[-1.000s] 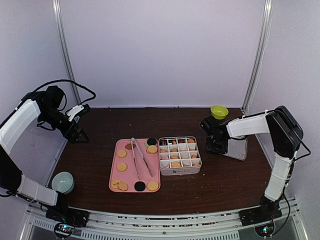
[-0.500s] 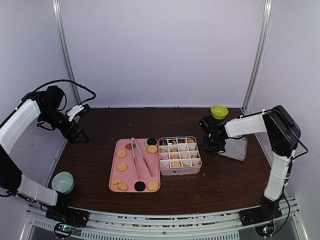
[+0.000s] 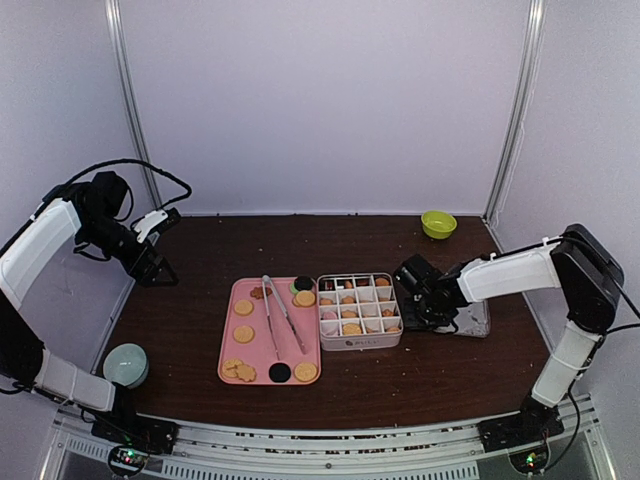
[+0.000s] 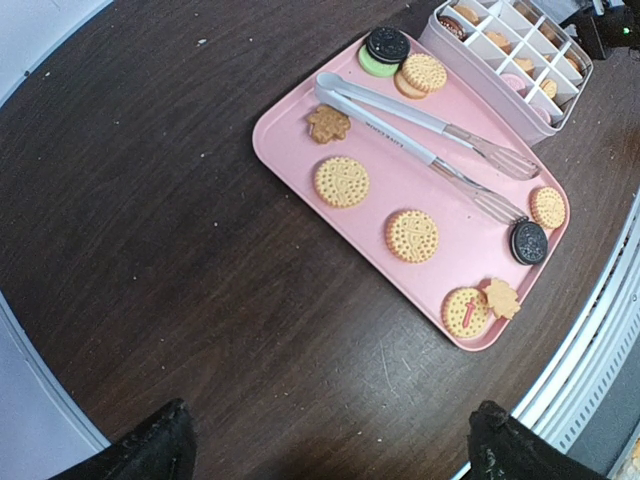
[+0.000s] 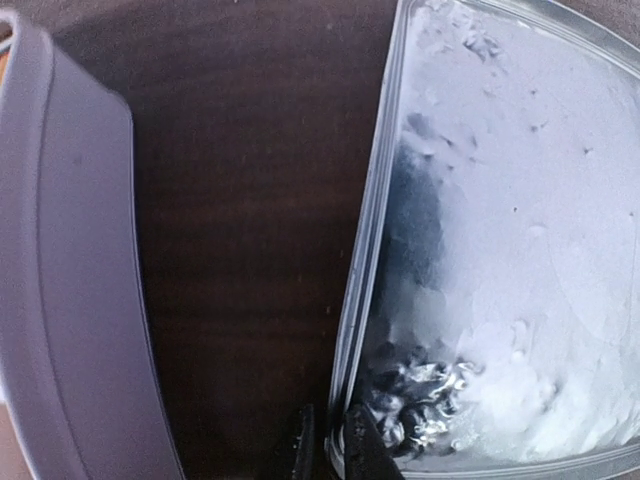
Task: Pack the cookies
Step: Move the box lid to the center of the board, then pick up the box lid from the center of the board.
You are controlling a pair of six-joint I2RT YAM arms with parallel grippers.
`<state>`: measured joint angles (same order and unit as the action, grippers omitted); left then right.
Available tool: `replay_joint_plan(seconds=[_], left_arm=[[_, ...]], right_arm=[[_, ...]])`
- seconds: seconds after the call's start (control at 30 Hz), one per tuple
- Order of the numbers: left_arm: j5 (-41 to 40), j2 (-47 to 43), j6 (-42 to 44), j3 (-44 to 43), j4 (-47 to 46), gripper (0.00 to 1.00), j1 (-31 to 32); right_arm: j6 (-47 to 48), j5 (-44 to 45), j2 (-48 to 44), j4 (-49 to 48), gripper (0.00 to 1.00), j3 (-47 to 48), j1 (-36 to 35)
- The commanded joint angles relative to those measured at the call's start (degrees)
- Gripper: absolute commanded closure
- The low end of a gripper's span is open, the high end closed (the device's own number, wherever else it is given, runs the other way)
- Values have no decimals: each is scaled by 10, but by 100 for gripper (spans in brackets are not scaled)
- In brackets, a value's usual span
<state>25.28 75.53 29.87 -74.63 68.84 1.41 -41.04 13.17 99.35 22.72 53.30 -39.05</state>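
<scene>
Several cookies point(image 3: 243, 333) lie on a pink tray point(image 3: 262, 355), and more fill the cells of a white divided box point(image 3: 360, 341) to its right. My right gripper point(image 3: 432, 312) is just right of the box, shut on the rim of a clear plastic lid point(image 3: 474, 318). The right wrist view shows the thin fingers point(image 5: 332, 445) pinching the lid's point(image 5: 520, 250) left edge, with the box wall point(image 5: 60, 250) close by. My left gripper point(image 3: 160, 272) hangs open at the far left, away from the tray. In its view the cookies point(image 4: 341, 181) and tray point(image 4: 290, 140) lie ahead of the spread gripper point(image 4: 330, 450).
Metal tongs point(image 3: 280, 315) lie diagonally across the pink tray, tongs point(image 4: 420, 135) in the left wrist view too. A green bowl point(image 3: 438, 223) sits at the back right corner. A pale round container point(image 3: 126, 364) stands near the left arm's base.
My right gripper has closed on the lid's edge and moved left and nearer with it, bringing the lid toward the box. The left arm has not moved.
</scene>
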Motion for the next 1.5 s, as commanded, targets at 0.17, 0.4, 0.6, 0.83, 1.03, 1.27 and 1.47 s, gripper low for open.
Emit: replay_joint_plan(seconds=[0.17,0.4,0.6,0.83,1.03,1.27,1.47], left_arm=[[8,-7,2,-7,-4,2,-5],[2,-16,2,-9,1,2,-6],[4,-13,2,-10,1,2,-5],[11,-4,-1,-23,4,2,-5],[4,1,-5,-28,3,2,-5],[12,12,-9,-36,-2,2,-6],[63,16,-8,-31,-25,2,-5]], right_arm=[[5,35,4,108,65,64,-2],[30,54,71,120,69,141,24],[32,47,88,92,70,119,46],[27,12,91,50,78,96,47],[23,-6,67,38,100,93,42],[23,6,-52,73,100,102,37],[18,-73,-181,57,100,121,14]])
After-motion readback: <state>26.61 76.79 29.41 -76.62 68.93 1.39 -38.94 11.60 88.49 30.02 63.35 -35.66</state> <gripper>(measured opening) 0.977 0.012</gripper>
